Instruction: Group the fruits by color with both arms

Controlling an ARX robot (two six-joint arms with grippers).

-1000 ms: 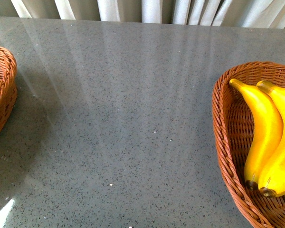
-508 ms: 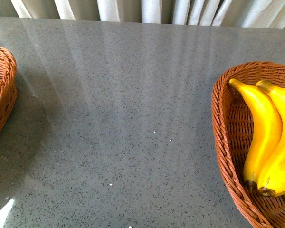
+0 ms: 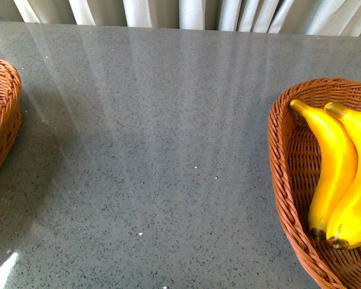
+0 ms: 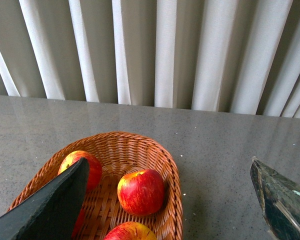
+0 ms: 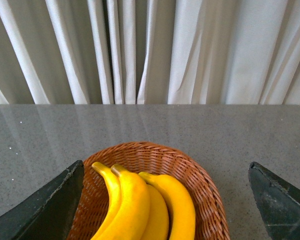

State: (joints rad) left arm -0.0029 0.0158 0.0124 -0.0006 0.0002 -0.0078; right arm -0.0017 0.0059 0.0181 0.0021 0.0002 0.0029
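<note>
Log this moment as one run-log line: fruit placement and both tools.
apples: in left basket | bananas: in right basket | left tool: open, empty | right tool: open, empty

Four apples are seen in a wicker basket [image 4: 172,185] on a grey table [image 4: 230,150]: one [image 4: 141,191] central, two [image 4: 92,165] partly hidden behind a finger [image 4: 50,210], one [image 4: 131,232] cut off at the frame edge. The left gripper [image 4: 165,210] jaws are spread wide, with nothing between them
</note>
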